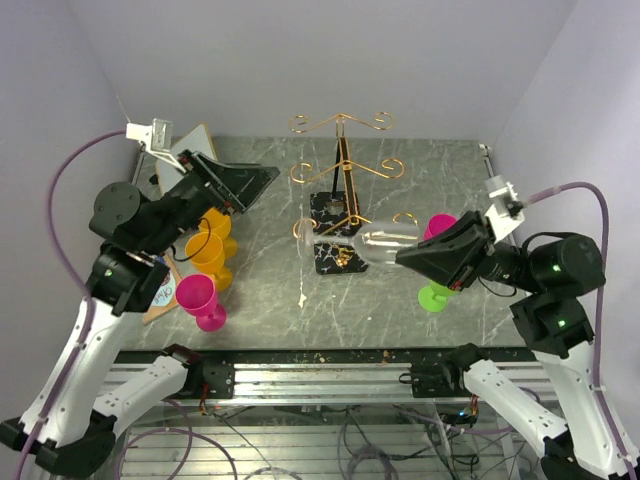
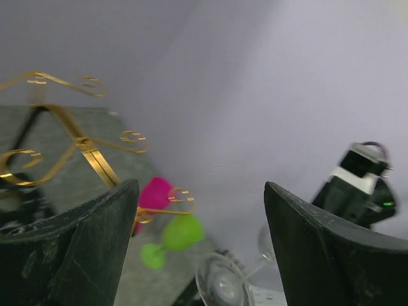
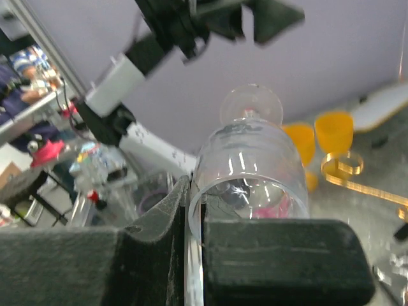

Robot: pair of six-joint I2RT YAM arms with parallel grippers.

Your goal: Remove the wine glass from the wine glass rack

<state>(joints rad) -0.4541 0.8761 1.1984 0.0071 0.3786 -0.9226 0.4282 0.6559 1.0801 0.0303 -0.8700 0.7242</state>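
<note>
The clear wine glass [image 1: 372,240] lies on its side in the air, its foot [image 1: 305,240] pointing left over the front of the rack's black marble base [image 1: 328,262]. My right gripper [image 1: 405,256] is shut on the glass's rim; in the right wrist view the rim wall [image 3: 248,159] is pinched between the pads [image 3: 159,217]. The gold wire rack [image 1: 340,165] stands behind it. I cannot tell whether the stem touches the rack's lowest hook. My left gripper [image 1: 250,185] is open and empty, raised left of the rack. The left wrist view shows the rack [image 2: 83,143] and the glass [image 2: 223,280].
Orange cups [image 1: 210,250] and a pink goblet [image 1: 200,300] stand at the left. A pink cup [image 1: 438,225] and a green goblet foot [image 1: 435,297] sit at the right, under my right gripper. A board [image 1: 200,140] lies at the back left.
</note>
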